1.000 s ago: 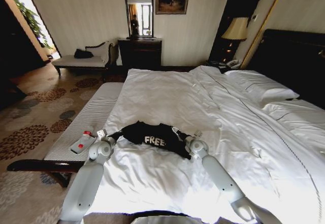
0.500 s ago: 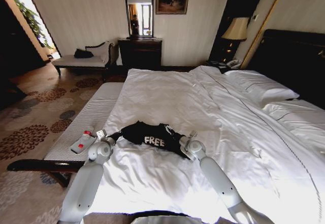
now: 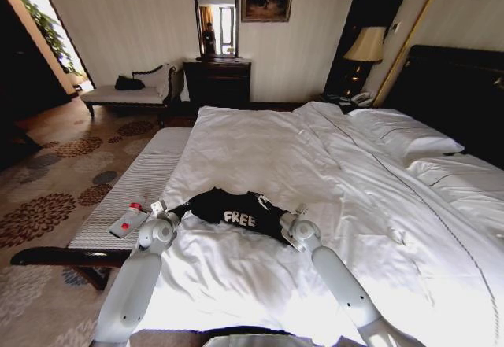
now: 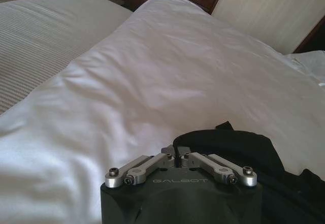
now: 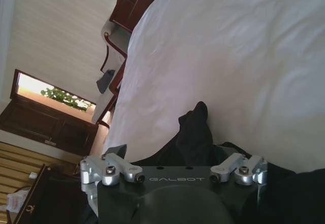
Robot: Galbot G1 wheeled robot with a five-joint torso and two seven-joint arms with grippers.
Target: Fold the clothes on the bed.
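The clothes are one black T-shirt [image 3: 236, 209] with white "FREE" lettering, lying crumpled near the foot of the bed [image 3: 260, 142]. My left gripper [image 3: 169, 208] is at the shirt's left edge. In the left wrist view the left gripper [image 4: 176, 155] is shut, with the black fabric [image 4: 223, 145] pinched at its tips. My right gripper [image 3: 281, 219] sits at the shirt's right edge. In the right wrist view the right gripper [image 5: 177, 155] stands open, its jaws apart, and a tongue of the shirt [image 5: 193, 132] lies between them.
A striped padded bench [image 3: 142, 174] runs along the bed's left side, with a small white and red object [image 3: 128, 221] on it. White pillows [image 3: 402, 131] and a dark headboard [image 3: 457, 87] lie to the right. A chaise [image 3: 130, 91] and a dresser [image 3: 216, 79] stand by the far wall.
My right arm has shifted a little to the left, and the shirt's right edge has bunched inward with it. The left arm has stayed put.
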